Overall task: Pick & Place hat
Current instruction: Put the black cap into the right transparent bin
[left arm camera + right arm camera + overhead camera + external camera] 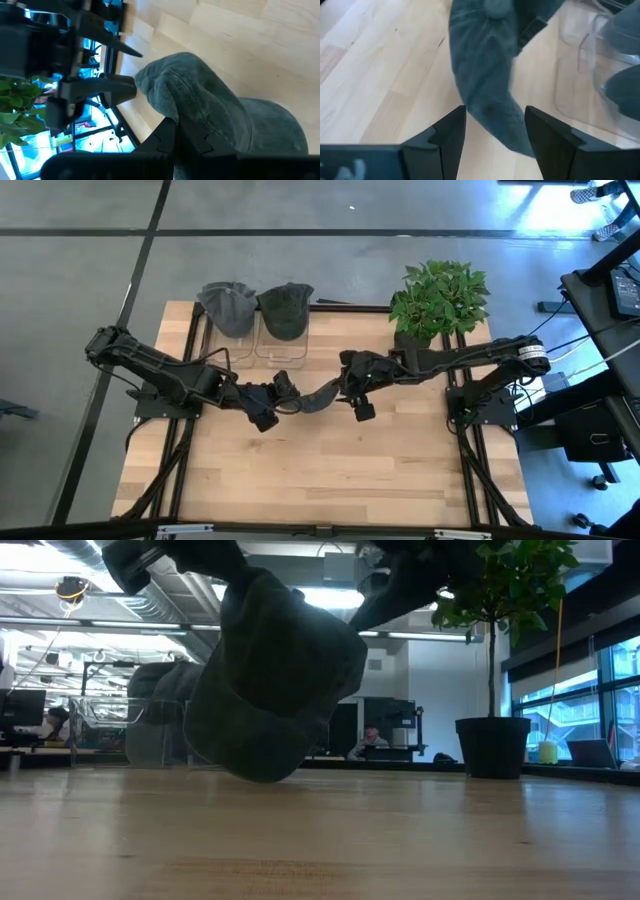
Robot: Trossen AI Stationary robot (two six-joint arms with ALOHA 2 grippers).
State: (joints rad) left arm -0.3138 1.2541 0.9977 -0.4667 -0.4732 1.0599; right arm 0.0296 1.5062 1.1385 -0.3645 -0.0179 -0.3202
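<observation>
A dark grey hat (315, 397) is stretched between my two grippers over the middle of the table. In the low view the hat (270, 690) hangs down, with its lowest part at or just above the tabletop. My left gripper (283, 400) is shut on the hat's left end. My right gripper (342, 388) is open at the other end. In the right wrist view that end of the hat (492, 107) lies between its two fingers (451, 131). Two more hats (228, 306) (285, 308) sit on clear stands at the far edge. My left gripper pinches a fold of the hat's crown (200, 120) between its fingers (170, 137), coming at a slant from the table's left. The hat hangs from the hold toward the table. My right gripper has a finger on either side of the hat's end (142, 80); whether they touch it I cannot tell.
A potted plant (440, 298) stands at the far right corner. The clear stands (585, 65) are just beyond the grippers, toward the far edge. Bare wood (320, 470) lies on the near half of the table. A person (372, 743) sits in the room behind.
</observation>
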